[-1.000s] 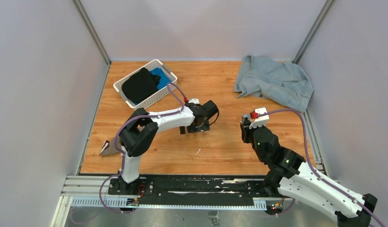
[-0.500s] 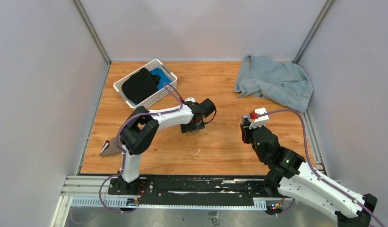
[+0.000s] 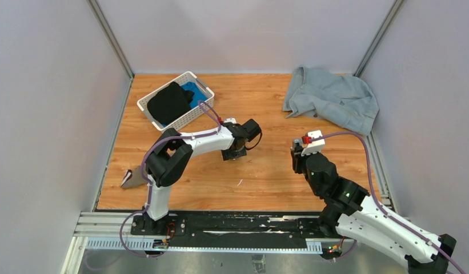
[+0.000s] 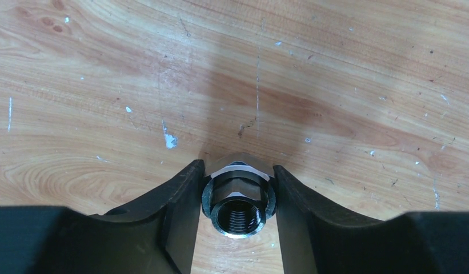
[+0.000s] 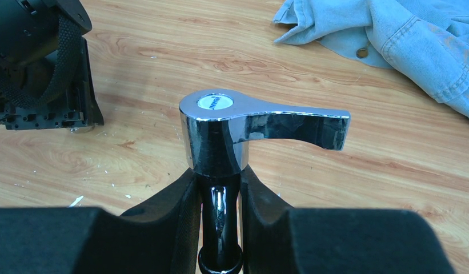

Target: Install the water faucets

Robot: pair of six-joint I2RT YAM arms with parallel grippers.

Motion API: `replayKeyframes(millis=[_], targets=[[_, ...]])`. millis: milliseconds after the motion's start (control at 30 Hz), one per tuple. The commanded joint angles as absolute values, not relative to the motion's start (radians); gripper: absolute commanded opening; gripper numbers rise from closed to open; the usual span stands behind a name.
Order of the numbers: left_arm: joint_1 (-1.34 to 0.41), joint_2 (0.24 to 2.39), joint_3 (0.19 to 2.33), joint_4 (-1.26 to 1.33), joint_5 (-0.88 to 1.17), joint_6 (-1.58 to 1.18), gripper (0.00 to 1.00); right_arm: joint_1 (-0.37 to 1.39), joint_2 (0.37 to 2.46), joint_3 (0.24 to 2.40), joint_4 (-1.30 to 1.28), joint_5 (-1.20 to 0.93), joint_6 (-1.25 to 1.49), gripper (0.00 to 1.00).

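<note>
The grey threaded fitting (image 4: 239, 197) of the water faucets stands on the wooden table, its threaded hole facing the left wrist camera. My left gripper (image 4: 237, 171) is closing on it, a black finger (image 4: 177, 211) at each side of its flange. From above, this gripper (image 3: 237, 149) sits low at the table's middle and hides the fitting. The shiny chrome tap (image 5: 215, 137) has a flat lever handle pointing right. My right gripper (image 5: 219, 177) is shut on its dark stem and holds it upright above the table. From above, the right gripper (image 3: 299, 149) stands right of centre.
A white basket (image 3: 193, 117) with black and blue cloth stands at the back left. A crumpled denim garment (image 3: 332, 97) lies at the back right. A small grey object (image 3: 129, 178) lies at the table's left edge. The left gripper's black body (image 5: 43, 68) shows at the right wrist view's upper left.
My left gripper has shifted slightly left and lowered, and its jaws are closing from wide open onto the fitting. The right arm and the tap have not moved.
</note>
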State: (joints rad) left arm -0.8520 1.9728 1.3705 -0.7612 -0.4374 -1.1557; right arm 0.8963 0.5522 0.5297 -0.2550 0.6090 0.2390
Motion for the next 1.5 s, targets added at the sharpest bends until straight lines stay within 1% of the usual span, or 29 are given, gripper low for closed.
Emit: replayKeyframes(millis=[0, 67, 133, 200, 233, 333, 367, 467, 533, 600, 733, 867, 933, 1000, 1100, 1167, 1267, 1467], targets=[[-0.839, 1.999, 1.349, -0.735, -0.445, -1.144, 0.48, 0.885, 0.532, 0.532, -0.267, 0.610, 0.235, 0.00], [-0.835, 1.996, 1.338, -0.710, -0.426, -1.120, 0.41, 0.886, 0.528, 0.530, -0.269, 0.615, 0.236, 0.00], [-0.828, 1.997, 1.322, -0.693, -0.414, -1.101, 0.26, 0.885, 0.527, 0.529, -0.269, 0.614, 0.237, 0.00], [-0.811, 1.996, 1.312, -0.688, -0.396, -1.090, 0.05, 0.885, 0.535, 0.535, -0.275, 0.609, 0.239, 0.00], [-0.804, 1.989, 1.310, -0.697, -0.393, -1.082, 0.00, 0.885, 0.540, 0.540, -0.281, 0.606, 0.239, 0.00], [-0.786, 1.913, 1.301, -0.659, -0.348, -0.990, 0.00, 0.886, 0.544, 0.558, -0.295, 0.597, 0.233, 0.00], [-0.775, 1.877, 1.294, -0.619, -0.280, -0.914, 0.00, 0.885, 0.542, 0.560, -0.296, 0.591, 0.230, 0.00], [-0.705, 1.794, 1.303, -0.569, 0.042, -0.701, 0.00, 0.885, 0.532, 0.549, -0.260, 0.531, 0.213, 0.00], [-0.656, 1.755, 1.320, -0.596, 0.250, -0.600, 0.00, 0.885, 0.520, 0.529, -0.187, 0.452, 0.182, 0.00], [-0.613, 1.691, 1.301, -0.587, 0.463, -0.539, 0.00, 0.885, 0.497, 0.505, -0.097, 0.316, 0.135, 0.00], [-0.546, 1.531, 1.217, -0.448, 0.748, -0.587, 0.00, 0.886, 0.460, 0.467, 0.081, 0.053, 0.061, 0.00], [-0.503, 1.411, 1.108, -0.199, 1.000, -0.734, 0.00, 0.885, 0.496, 0.534, 0.089, -0.136, 0.052, 0.00], [-0.499, 1.370, 1.081, -0.124, 1.066, -0.775, 0.00, 0.885, 0.526, 0.592, 0.045, -0.220, 0.036, 0.00], [-0.499, 1.313, 1.045, -0.044, 1.090, -0.817, 0.00, 0.885, 0.538, 0.627, 0.040, -0.284, 0.025, 0.00], [-0.499, 1.245, 0.982, 0.159, 1.102, -0.961, 0.00, 0.886, 0.536, 0.639, 0.087, -0.340, -0.008, 0.00], [-0.499, 1.232, 0.970, 0.258, 1.132, -1.046, 0.00, 0.886, 0.539, 0.640, 0.090, -0.323, -0.063, 0.00], [-0.493, 1.284, 1.025, 0.248, 1.235, -1.124, 0.00, 0.886, 0.537, 0.636, 0.097, -0.309, -0.141, 0.00], [-0.489, 1.303, 1.072, 0.247, 1.251, -1.255, 0.00, 0.891, 0.536, 0.578, 0.284, -0.259, -0.328, 0.00]])
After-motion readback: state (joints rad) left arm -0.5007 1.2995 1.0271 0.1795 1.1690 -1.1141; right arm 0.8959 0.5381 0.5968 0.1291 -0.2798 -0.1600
